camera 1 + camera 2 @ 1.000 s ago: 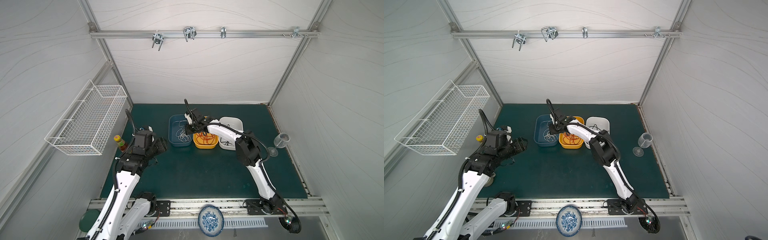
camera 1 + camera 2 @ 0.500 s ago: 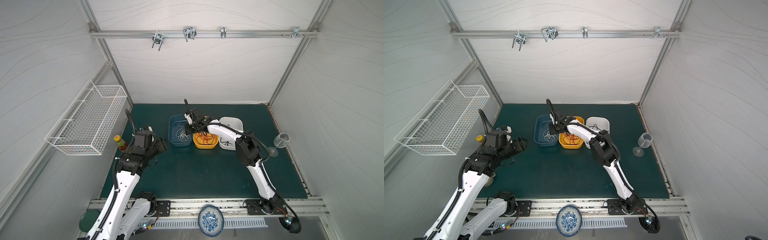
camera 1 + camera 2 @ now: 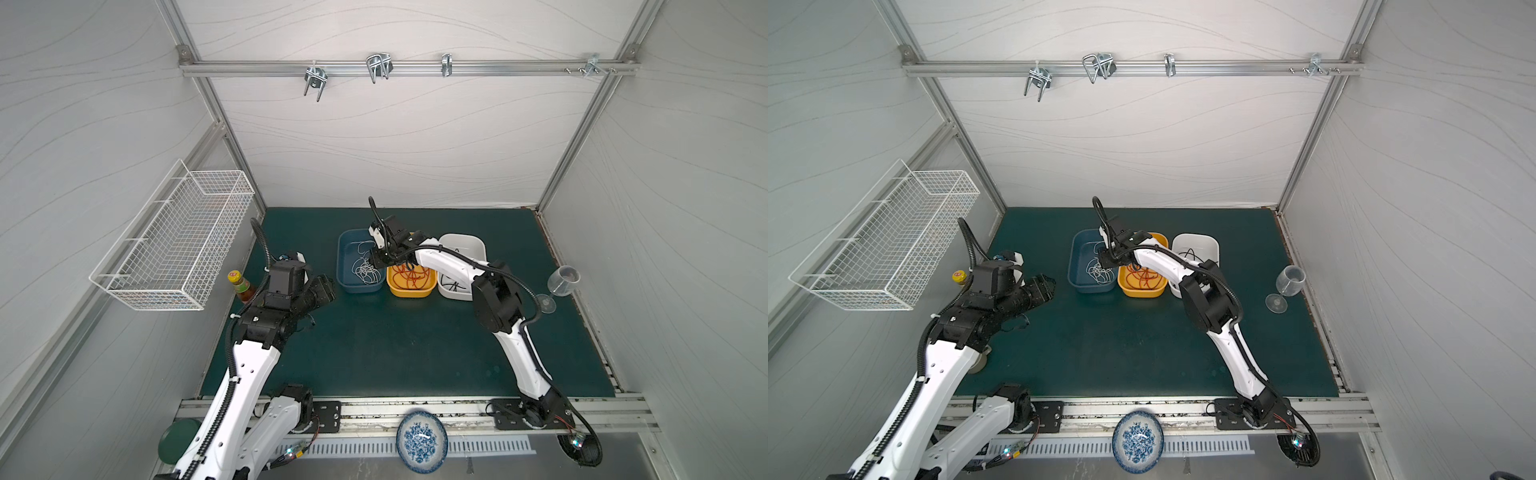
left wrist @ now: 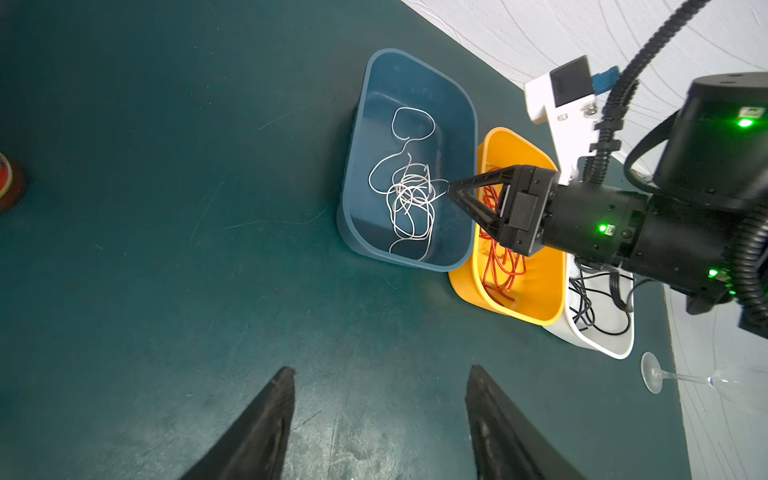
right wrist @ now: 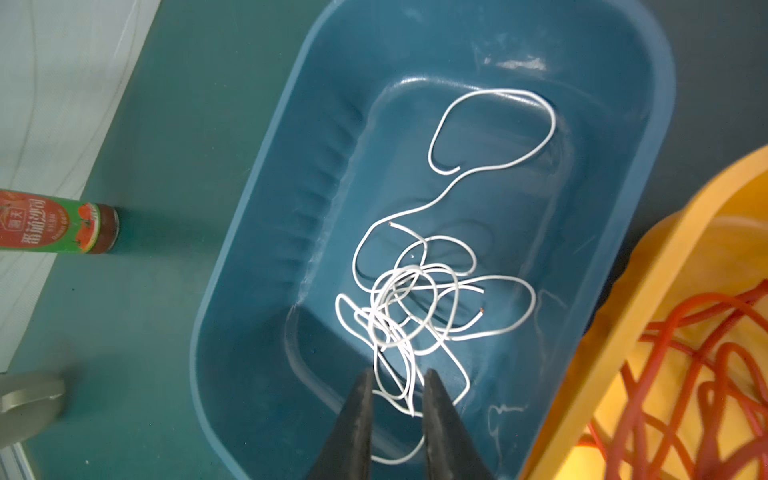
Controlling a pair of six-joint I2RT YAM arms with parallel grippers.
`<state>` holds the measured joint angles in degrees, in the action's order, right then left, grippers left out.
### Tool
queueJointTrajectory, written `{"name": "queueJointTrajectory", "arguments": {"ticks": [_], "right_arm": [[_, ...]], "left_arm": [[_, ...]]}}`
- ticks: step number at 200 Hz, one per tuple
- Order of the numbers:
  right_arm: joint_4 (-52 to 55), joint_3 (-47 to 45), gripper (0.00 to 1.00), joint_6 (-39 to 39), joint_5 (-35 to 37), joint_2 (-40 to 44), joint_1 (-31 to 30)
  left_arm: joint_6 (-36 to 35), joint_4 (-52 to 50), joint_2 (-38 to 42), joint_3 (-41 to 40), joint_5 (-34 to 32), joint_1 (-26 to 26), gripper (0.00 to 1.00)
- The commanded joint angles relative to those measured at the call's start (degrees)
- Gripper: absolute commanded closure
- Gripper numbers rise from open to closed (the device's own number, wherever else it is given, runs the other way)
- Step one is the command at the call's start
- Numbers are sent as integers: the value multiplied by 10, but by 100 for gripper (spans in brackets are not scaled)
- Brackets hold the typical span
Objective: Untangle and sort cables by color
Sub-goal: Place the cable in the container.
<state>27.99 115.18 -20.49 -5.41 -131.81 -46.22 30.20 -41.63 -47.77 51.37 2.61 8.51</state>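
Right claw (image 5: pixel 398 372) sits low over the blue tub (image 5: pixel 282 199), fingers slightly parted, not clamped. A few strands of the white cables (image 5: pixel 409 270) run through the gap at the bottom centre of the right wrist view, and whether the pads touch them can't be told. The rest of the white tangle lies loose on the tub floor, with one loop reaching toward the far end. In both top views three tubs stand touching in a row at mid-frame on the green mat (image 3: pixel 395 345): blue on the left, yellow tub (image 4: pixel 536 299) in the middle, white tub (image 4: pixel 602 345) on the right. The red cables (image 4: pixel 498 266) are in the yellow one and the black cables (image 4: pixel 582 303) in the white one. Left claw (image 4: pixel 381 369) is wide open with nothing between the fingers, over bare mat left of centre and well apart from the tubs. A sauce bottle (image 5: pixel 54 226) stands at the mat's left edge and a wine glass (image 3: pixel 559 282) near its right edge.
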Motion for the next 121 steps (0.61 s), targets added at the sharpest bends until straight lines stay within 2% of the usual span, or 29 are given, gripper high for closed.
{"name": "queueJointTrajectory", "arguments": {"ticks": [1,33,68,93,115,121], "right_arm": [[17,26,72,24,15,53,-9],[34,31,63,42,29,97,-15],[40,-1,44,77,70,180,-25],[22,-67,32,86,100,270,-28],[-13,-162,21,95,127,365,-27],[-19,-187,15,99,134,391,-27]], "left_arm": [[2,20,0,5,5,-5,33],[1,20,-1,4,5,-6,33],[0,25,0,-1,9,-6,33],[-1,29,-4,-3,15,-6,33],[-2,25,-5,0,16,-5,33],[-2,26,-4,0,15,-6,33]]}}
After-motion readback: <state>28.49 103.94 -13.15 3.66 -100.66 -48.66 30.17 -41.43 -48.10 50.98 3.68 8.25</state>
